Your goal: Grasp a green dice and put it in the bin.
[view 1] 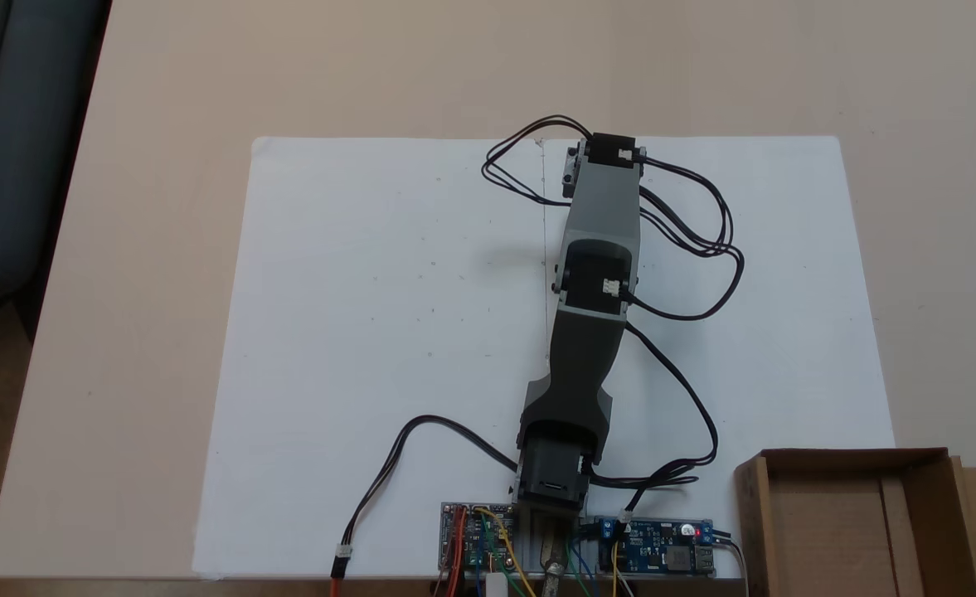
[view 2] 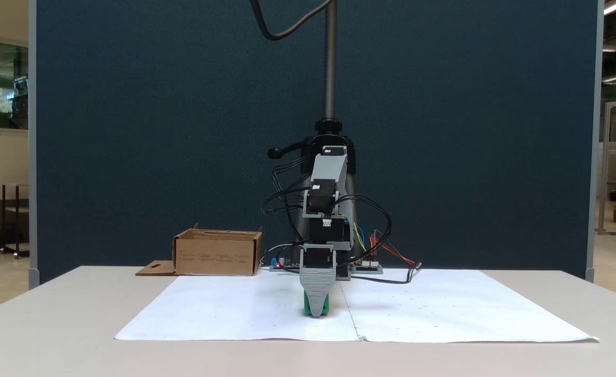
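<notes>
Your gripper (view 2: 316, 309) is down at the paper sheet (view 2: 234, 309), one jaw masking the green dice (view 2: 306, 310) behind it; whether it's clamped, I cannot tell. Your bin (view 2: 216, 256) waits beside the base.

**Green dice under the claw, bin off to the side**

The green dice (view 2: 316, 306) sits low on the white sheet directly behind the claw (view 2: 316, 309), whose grey finger covers its middle. Only bright green slivers show at either side of the finger and along the bottom. It seems to rest on the sheet, though the finger hides too much to be sure of contact or of its pips.

The bin (view 2: 217, 255) is a shallow brown cardboard box with low walls, open upward. It stands well apart from the claw, further back and to its left in that fixed view. Its side flap with the hang-hole lies flat on the surface, pointing away from the claw.
</notes>
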### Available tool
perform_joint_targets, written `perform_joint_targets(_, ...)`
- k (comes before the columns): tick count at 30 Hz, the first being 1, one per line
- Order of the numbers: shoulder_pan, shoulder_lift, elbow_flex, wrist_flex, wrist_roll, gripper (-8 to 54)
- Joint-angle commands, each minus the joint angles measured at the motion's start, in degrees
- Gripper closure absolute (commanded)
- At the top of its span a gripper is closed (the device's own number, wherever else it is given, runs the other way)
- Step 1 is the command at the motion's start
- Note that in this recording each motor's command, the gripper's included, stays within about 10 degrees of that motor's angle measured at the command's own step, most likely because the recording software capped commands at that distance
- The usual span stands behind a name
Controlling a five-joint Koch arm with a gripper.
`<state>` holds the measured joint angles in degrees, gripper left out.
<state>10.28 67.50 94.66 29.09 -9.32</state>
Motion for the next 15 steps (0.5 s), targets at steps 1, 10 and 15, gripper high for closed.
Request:
perform_joint_targets(1,1.3,1.9,0.4,-0.7,1.0,33.1)
perform_joint_targets(10,2.5,12.4,-0.1,11.1,1.5,33.5)
perform_joint_targets(15,4.7,17.3,-12.3,27.1,2.2,33.5)
